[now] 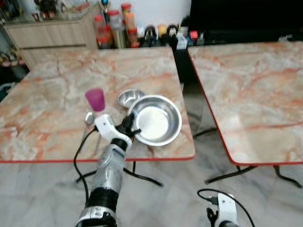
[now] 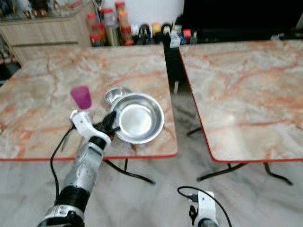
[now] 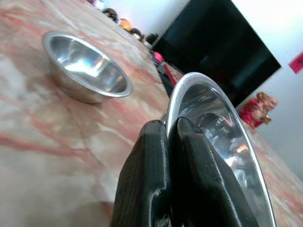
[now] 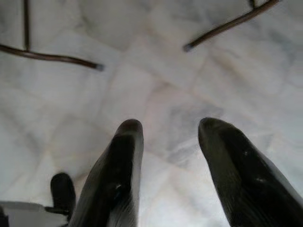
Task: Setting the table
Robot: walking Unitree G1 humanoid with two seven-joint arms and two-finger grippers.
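A large steel plate (image 1: 156, 120) is held above the front right corner of the left marble table (image 1: 52, 90). My left gripper (image 1: 129, 126) is shut on the plate's near-left rim; the wrist view shows both black fingers (image 3: 154, 179) pinching the plate's rim (image 3: 208, 90). Just behind the plate sits a small steel bowl (image 1: 129, 98), also the small steel bowl (image 3: 85, 66) in the wrist view. A pink cup (image 1: 95, 99) stands to the bowl's left. A spoon (image 1: 89, 118) lies in front of the cup. My right gripper (image 4: 165, 165) hangs low over the floor, open.
A second marble table (image 1: 251, 94) stands to the right, across a narrow gap. Bottles and jars (image 1: 118, 28) line the far wall, beside a wooden cabinet (image 1: 47, 33) and a black TV unit (image 1: 236, 19). Table legs and cables cross the tiled floor.
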